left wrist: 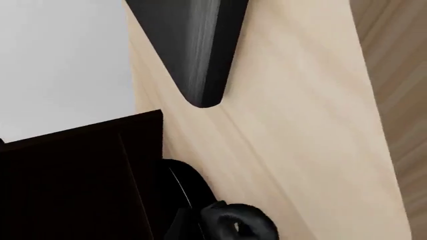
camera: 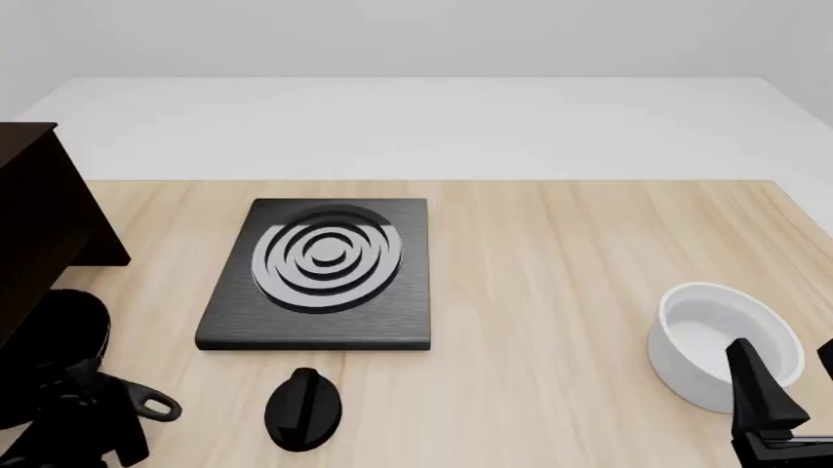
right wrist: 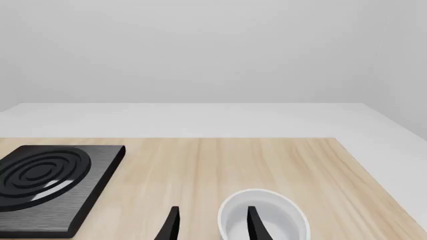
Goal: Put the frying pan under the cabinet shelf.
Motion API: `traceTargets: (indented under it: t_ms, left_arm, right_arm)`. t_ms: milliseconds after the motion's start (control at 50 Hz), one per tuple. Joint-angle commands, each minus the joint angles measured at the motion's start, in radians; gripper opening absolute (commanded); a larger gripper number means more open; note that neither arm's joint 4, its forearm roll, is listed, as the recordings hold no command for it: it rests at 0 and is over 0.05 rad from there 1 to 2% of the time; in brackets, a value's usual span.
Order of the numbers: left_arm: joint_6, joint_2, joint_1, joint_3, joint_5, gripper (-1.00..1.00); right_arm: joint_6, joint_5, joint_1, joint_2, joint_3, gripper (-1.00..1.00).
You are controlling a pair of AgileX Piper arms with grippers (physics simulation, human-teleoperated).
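A pale wooden table (camera: 586, 253) fills the front view. At its far left stands the cabinet shelf (camera: 33, 224), a tall, nearly black box, partly cut off by the frame edge. A flat black square slab (camera: 319, 327) with grey rings lies near the middle of the table. A deep white bowl (camera: 684, 375) sits well apart from it on the right.

The frying pan (camera: 62, 327) is at the left edge of the table, right against the near side of the cabinet. It shows as a round black shape almost lost in the cabinet's darkness. In the left wrist view its curved rim peeks out beside a cabinet board, so I judge it is at the opening or partly beneath it. I cannot tell how far in it is. Its handle loop (camera: 159, 406) points back toward me, which suits pushing the pan in from my side.

A small black oval object (camera: 303, 409) with a ridge lies near the slab's front edge.

My left gripper (camera: 92, 414) is a dark mass by the handle, and I cannot tell whether its fingers are closed on it. My right gripper (right wrist: 212, 225) hangs by the bowl, out of the way, with its fingers spread and holding nothing.
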Motion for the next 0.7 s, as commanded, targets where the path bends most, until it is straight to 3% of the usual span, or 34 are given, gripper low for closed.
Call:
traceTargets:
  t_ms: [20, 420, 480, 580, 700]
  left_arm:
    - [0.028, 0.048, -0.009, 0.000, -0.045, 1.00]
    - [0.039, 0.083, -0.059, 0.000, -0.012, 1.00]
    - [0.037, 0.001, -0.070, 0.000, 0.075, 1.00]
    - [0.010, -0.268, -0.098, 0.000, 0.383, 1.00]
    - [0.029, -0.517, -0.111, 0.000, 0.652, 1.00]
  right_arm:
    - [0.000, 0.000, 0.000, 0.000, 0.000, 1.00]
    - [0.000, 0.000, 0.000, 0.000, 0.000, 1.00]
    - [0.000, 0.000, 0.000, 0.000, 0.000, 1.00]
    - [0.000, 0.000, 0.000, 0.000, 0.000, 1.00]
    - [0.000, 0.000, 0.000, 0.000, 0.000, 1.00]
